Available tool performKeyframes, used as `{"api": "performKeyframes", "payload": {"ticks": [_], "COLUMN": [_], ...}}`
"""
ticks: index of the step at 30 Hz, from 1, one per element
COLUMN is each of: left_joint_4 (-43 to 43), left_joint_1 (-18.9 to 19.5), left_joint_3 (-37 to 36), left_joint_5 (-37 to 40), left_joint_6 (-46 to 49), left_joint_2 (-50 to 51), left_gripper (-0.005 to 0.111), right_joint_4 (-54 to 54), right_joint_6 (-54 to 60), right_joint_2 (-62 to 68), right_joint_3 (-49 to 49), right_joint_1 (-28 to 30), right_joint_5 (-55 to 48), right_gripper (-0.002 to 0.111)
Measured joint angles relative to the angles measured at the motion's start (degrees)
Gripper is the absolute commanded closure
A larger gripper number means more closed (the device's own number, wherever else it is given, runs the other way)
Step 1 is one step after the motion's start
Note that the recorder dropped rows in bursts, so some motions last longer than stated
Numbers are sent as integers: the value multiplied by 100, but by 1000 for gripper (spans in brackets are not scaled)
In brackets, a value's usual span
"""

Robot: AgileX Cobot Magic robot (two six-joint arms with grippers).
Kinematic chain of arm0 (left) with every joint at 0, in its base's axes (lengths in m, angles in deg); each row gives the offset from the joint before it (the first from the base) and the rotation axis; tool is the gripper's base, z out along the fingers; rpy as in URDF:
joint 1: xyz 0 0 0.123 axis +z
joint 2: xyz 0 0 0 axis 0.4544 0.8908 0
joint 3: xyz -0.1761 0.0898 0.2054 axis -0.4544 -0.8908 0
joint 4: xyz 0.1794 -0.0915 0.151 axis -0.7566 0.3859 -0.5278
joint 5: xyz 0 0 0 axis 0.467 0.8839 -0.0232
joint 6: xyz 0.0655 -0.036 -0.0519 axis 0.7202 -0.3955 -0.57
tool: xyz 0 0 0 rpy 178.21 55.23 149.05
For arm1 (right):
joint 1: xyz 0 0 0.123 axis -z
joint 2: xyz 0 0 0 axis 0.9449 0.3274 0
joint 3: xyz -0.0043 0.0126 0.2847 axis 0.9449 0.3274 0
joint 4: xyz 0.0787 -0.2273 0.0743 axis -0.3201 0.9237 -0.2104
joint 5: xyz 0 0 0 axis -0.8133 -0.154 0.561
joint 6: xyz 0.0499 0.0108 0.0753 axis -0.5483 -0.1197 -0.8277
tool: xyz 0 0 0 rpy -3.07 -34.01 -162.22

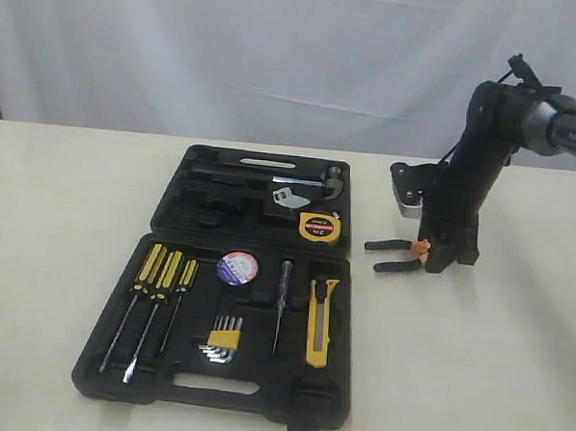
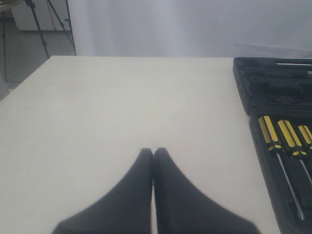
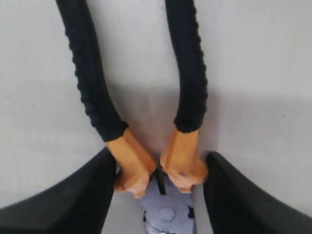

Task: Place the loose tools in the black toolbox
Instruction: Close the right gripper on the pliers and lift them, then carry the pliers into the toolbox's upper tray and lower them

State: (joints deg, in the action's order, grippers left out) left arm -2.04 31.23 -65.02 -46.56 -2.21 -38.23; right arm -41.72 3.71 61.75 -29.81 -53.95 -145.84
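Now right gripper (image 3: pixel 158 168) straddles black-and-orange-handled pliers (image 1: pixel 388 245) at orange necks by pivot, likely stiffest grab spot; clamped. Pliers on table, centre-right of exterior frame, just beside black toolbox (image 1: pixel 115 375). Left gripper (image 2: pixel 153 152) closed, idle.

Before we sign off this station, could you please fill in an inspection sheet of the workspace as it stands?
Surface: pale table, no spills seen.
Job's things: black toolbox open flat; tape measure, tape roll, utility knife seated inside; pliers on the table beside it.
Clutter: nothing seen loose; screwdrivers, hex key set, hammer in the toolbox.
Grippers: left gripper shut above bare table; right gripper closed on the pliers' orange collars.
Cables: thin lead atop the right arm.
Surroundings: white curtain behind; tripod beyond the table.
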Motion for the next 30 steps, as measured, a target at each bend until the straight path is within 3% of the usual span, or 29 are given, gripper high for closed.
{"api": "performKeyframes", "payload": {"ticks": [13,30], "left_joint_4": [0,0], "left_joint_1": [0,0], "left_joint_3": [0,0], "left_joint_5": [0,0], "left_joint_6": [0,0], "left_joint_2": [0,0], "left_gripper": [107,107], "right_joint_4": [332,353], "right_joint_6": [-1716,-3593], "right_joint_2": [-1084,-1345], "right_joint_3": [0,-251], "right_joint_1": [-150,-2071], "right_joint_5": [0,111], "right_gripper": [109,109]}}
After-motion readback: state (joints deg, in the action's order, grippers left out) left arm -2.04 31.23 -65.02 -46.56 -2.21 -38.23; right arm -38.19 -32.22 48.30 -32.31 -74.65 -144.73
